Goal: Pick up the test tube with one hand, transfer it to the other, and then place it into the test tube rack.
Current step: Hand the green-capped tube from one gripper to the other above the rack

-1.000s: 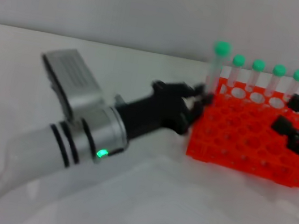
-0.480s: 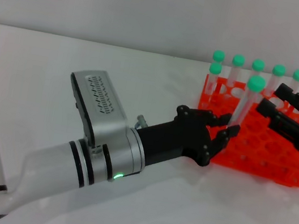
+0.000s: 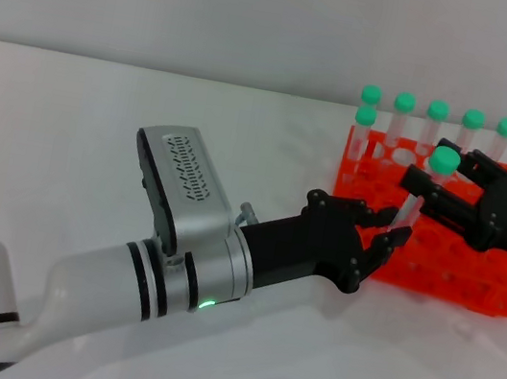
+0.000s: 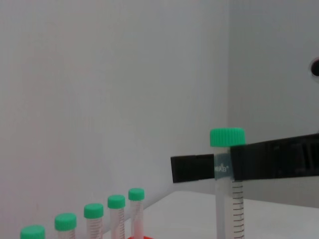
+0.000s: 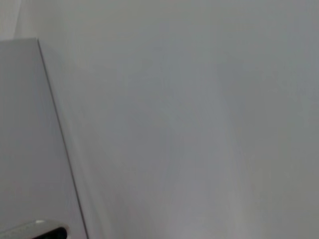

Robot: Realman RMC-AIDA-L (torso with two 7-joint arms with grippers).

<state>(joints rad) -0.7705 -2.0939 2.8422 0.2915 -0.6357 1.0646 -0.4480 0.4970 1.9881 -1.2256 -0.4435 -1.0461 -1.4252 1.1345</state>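
The test tube (image 3: 413, 207), clear with a green cap, stands nearly upright above the front left part of the orange-red test tube rack (image 3: 454, 272). My left gripper (image 3: 398, 223), on the white-silver arm, is shut on its lower end. From the right, my right gripper (image 3: 425, 162) has its fingers spread on either side of the tube just under the cap. In the left wrist view the test tube (image 4: 228, 199) rises upright, and the right gripper's black fingers (image 4: 274, 162) cross it below the cap. The right wrist view shows mostly blank wall.
Several green-capped tubes (image 3: 438, 111) stand in the rack's back row, and one more (image 3: 366, 117) sits at its left corner. They also appear low in the left wrist view as capped tubes (image 4: 116, 201). The white table (image 3: 96, 144) extends left of the rack.
My left gripper held the tube above the rack's left side and carried it right and toward me. The right gripper moved left until its spread fingers reached around the tube under the cap.
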